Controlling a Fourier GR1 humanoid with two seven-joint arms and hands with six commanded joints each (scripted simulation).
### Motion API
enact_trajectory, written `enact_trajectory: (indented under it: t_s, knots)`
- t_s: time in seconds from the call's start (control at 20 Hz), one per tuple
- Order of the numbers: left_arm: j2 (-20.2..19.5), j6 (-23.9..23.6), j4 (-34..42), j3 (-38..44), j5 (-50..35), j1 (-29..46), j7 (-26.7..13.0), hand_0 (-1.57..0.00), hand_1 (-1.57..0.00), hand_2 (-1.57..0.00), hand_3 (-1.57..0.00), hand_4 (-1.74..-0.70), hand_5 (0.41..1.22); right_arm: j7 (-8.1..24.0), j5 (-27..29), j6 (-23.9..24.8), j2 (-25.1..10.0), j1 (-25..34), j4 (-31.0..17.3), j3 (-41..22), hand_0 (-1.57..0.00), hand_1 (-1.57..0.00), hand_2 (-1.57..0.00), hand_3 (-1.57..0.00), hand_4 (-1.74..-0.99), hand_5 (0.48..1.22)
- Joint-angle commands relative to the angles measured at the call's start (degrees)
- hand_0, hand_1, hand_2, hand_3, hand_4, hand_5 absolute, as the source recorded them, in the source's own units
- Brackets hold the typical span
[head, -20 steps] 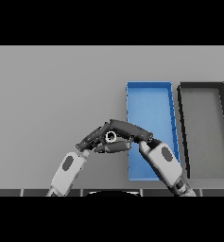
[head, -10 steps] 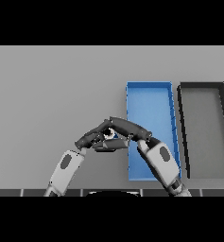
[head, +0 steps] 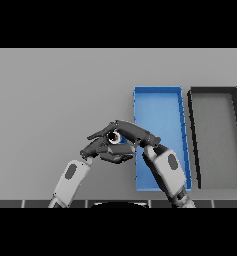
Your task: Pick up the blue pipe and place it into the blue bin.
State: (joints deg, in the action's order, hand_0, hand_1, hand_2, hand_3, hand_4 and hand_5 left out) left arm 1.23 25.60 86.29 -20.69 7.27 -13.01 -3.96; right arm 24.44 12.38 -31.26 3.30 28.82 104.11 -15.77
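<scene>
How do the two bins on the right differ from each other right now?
The blue bin is bright blue; the dark bin has black walls and a grey floor. The blue bin sits nearer the hands, with the right hand reaching past its left edge; the dark bin lies farther right, untouched. Both are open, rectangular, side by side and hold nothing visible.

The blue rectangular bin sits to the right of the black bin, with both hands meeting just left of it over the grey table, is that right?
Not quite. In the head view the blue rectangular bin sits to the left of the black bin, not the right. The rest holds: the left hand and right hand meet just left of it over the grey table.
</scene>
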Motion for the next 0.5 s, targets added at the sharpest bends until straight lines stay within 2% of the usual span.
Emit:
enact_trajectory:
  t_s: [0.0,0.15,0.25,0.35,0.45]
  knots:
    - [-0.17,-0.15,-1.07,0.37,0.34,-0.94,-0.93,-0.02,-0.01,-0.01,-0.01,-0.97,0.512,1.78,2.5,0.47,0.43,1.94,0.03,1.68,-1.57,-1.57,-1.57,-1.57,-1.495,1.221]
    - [-0.04,-0.4,-0.91,-0.35,0.8,-0.06,-0.17,-0.01,-0.01,-0.01,-0.01,-0.97,0.489,8.26,10.14,3.35,0.37,6.69,1.2,5.97,-1.57,-1.57,-1.57,-1.57,-1.494,1.221]
    - [0.09,-0.56,0.13,-0.76,0.93,0.27,-0.69,0.0,0.0,0.0,0.0,-0.97,0.479,10.26,14.63,5.84,-1.06,11.2,0.67,8.96,-1.57,-1.57,-1.57,-1.57,-1.495,1.221]
    - [-0.12,-0.54,0.25,-0.24,0.68,-0.31,-2.22,0.0,0.0,0.0,0.0,-0.96,0.475,10.27,18.83,9.83,-3.97,16.69,-1.21,10.7,-1.57,-1.57,-1.57,-1.57,-1.496,1.221]
    - [-0.99,-0.01,1.06,-0.29,0.52,0.35,-1.0,0.0,0.0,0.0,0.0,-0.95,0.473,8.93,19.64,12.62,-5.83,20.73,-2.64,14.96,-1.57,-1.57,-1.57,-1.57,-1.497,1.221]
